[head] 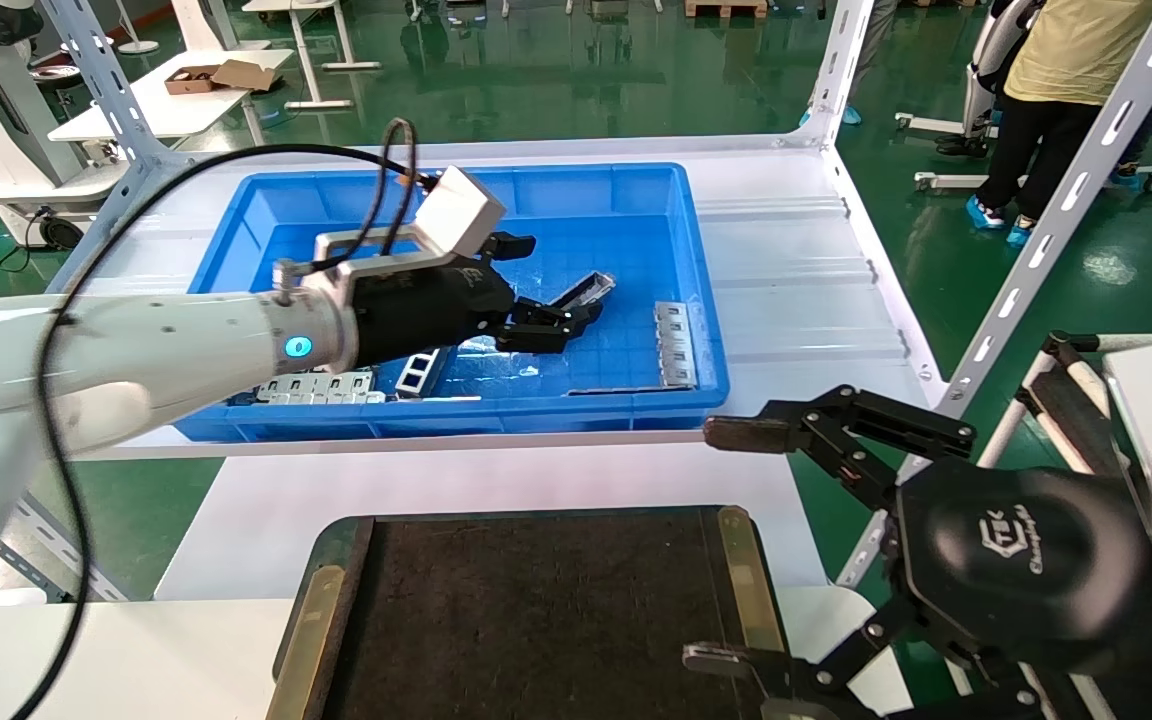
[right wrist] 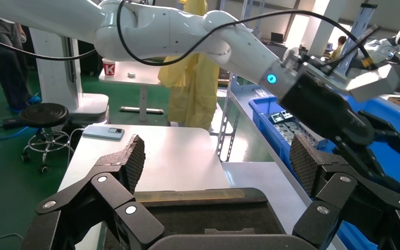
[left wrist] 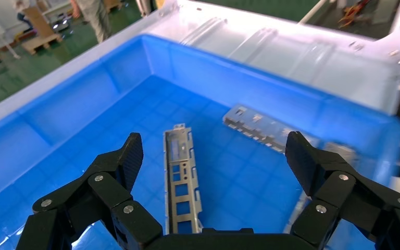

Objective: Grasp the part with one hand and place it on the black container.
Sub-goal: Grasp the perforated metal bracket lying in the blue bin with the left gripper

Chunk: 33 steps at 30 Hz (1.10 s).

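The part (head: 586, 290), a narrow grey metal channel strip, lies on the floor of the blue bin (head: 576, 172). In the left wrist view the part (left wrist: 179, 177) lies between my open fingers, nearer one finger (left wrist: 130, 156), and touches neither. My left gripper (head: 561, 280) is open, low inside the bin; it also shows in its wrist view (left wrist: 213, 143). The black container (head: 536, 610) sits at the near edge with brass strips (head: 746, 570) along its sides. My right gripper (head: 716, 545) is open and empty, held over the container's right edge (right wrist: 198, 213).
A ladder-like strip (head: 421, 368) and flat tabbed plates (head: 321, 388) lie at the bin's front left; another tabbed plate (head: 676, 345) lies at its right (left wrist: 260, 127). Slotted rack uprights (head: 1036, 260) stand at the right. People stand at the back right.
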### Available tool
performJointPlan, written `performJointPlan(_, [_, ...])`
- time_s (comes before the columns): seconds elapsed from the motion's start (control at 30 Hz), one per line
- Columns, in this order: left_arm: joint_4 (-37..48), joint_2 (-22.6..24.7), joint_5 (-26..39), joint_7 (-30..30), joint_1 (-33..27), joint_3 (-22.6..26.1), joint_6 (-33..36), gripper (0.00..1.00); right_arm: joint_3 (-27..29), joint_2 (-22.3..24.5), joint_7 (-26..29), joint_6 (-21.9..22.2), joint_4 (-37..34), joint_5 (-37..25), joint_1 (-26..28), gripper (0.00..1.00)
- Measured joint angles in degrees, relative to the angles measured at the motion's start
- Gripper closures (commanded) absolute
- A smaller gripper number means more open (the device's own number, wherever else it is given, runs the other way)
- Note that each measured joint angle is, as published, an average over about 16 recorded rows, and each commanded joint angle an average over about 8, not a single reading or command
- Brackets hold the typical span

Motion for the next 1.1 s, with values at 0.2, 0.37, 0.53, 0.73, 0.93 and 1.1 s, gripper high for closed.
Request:
performJointPlan(0.2, [8.3,4.5,1.3,3.3,-2.5,0.8,-3.5,0.00,0.0,0.0,0.0,0.0,0.0,0.0,0.0,0.00])
performJointPlan(0.37, [12.9,6.9,1.2,5.4,-3.6,1.9,-6.1,0.00,0.0,0.0,0.0,0.0,0.0,0.0,0.0,0.00])
performJointPlan(0.53, [15.1,8.0,0.4,5.9,-4.0,3.6,-8.6,0.02,-0.1,0.0,0.0,0.0,0.0,0.0,0.0,0.00])
performJointPlan(0.73, [15.5,8.3,-1.2,4.5,-3.9,6.6,-11.1,0.69,-0.1,0.0,0.0,0.0,0.0,0.1,0.0,0.62])
performJointPlan(0.93, [15.2,8.3,-3.0,2.3,-3.6,9.8,-13.0,1.00,-0.1,0.0,-0.1,0.1,0.0,0.1,0.0,1.00])
performJointPlan(1.1, [14.9,8.3,-4.5,0.7,-3.4,12.3,-14.3,1.00,-0.1,0.1,-0.1,0.1,0.0,0.1,0.0,1.00])
